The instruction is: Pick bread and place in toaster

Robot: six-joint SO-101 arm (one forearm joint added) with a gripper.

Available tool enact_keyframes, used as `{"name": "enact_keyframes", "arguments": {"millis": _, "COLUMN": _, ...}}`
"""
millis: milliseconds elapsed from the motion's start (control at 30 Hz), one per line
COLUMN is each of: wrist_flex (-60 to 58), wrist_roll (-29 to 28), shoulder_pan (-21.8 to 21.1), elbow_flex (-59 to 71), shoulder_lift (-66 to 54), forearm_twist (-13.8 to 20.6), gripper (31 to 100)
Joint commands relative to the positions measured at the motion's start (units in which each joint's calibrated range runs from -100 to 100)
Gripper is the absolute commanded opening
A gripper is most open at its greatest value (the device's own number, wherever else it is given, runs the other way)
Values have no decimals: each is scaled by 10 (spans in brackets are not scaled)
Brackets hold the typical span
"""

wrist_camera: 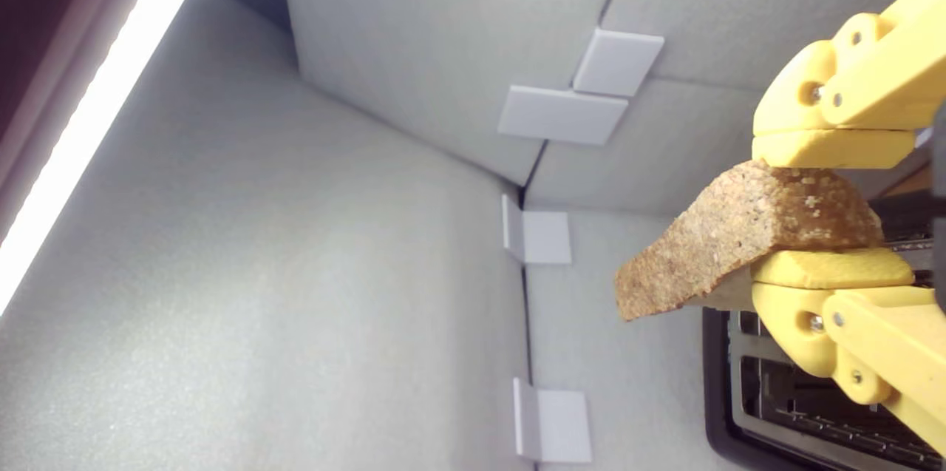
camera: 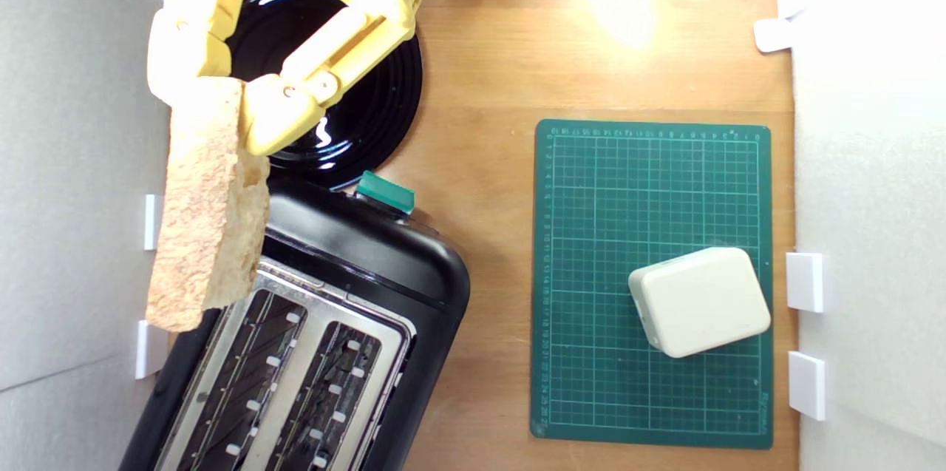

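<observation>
My yellow gripper (camera: pixel 214 105) is shut on the bread (camera: pixel 211 212), a grainy brown-crusted slice that hangs from the jaws over the toaster's corner at the exterior view's left. The wrist view shows the bread (wrist_camera: pixel 739 238) pinched between both yellow fingers (wrist_camera: pixel 835 147), its crust edge outward. The black toaster (camera: pixel 332 323) with silver top plate lies below, both wire-guided slots showing empty, with its green lever knob (camera: pixel 386 192) at the upper end in the exterior view. A corner of the toaster (wrist_camera: pixel 783 397) shows under the bread in the wrist view.
A glossy black plate (camera: pixel 384 101) sits behind the toaster, partly under the arm. A green cutting mat (camera: pixel 591 271) carries a cream-white plastic box (camera: pixel 698 301) at the exterior view's right. Grey foam walls (camera: pixel 74 234) with white clips enclose both sides of the wooden table (camera: pixel 480 160).
</observation>
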Motion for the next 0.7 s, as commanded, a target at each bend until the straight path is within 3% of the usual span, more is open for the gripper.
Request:
{"name": "enact_keyframes", "arguments": {"millis": 0, "wrist_flex": 0, "wrist_roll": 4, "shoulder_pan": 20, "elbow_flex": -62, "shoulder_lift": 23, "forearm_twist": 7, "gripper": 523}}
{"name": "enact_keyframes", "arguments": {"millis": 300, "wrist_flex": 6, "wrist_roll": 4, "shoulder_pan": 60, "elbow_flex": -62, "shoulder_lift": 88, "forearm_twist": 2, "gripper": 523}}
{"name": "enact_keyframes", "arguments": {"millis": 667, "wrist_flex": 41, "wrist_roll": 1, "shoulder_pan": 53, "elbow_flex": -59, "shoulder_lift": 127, "forearm_twist": -3, "gripper": 523}}
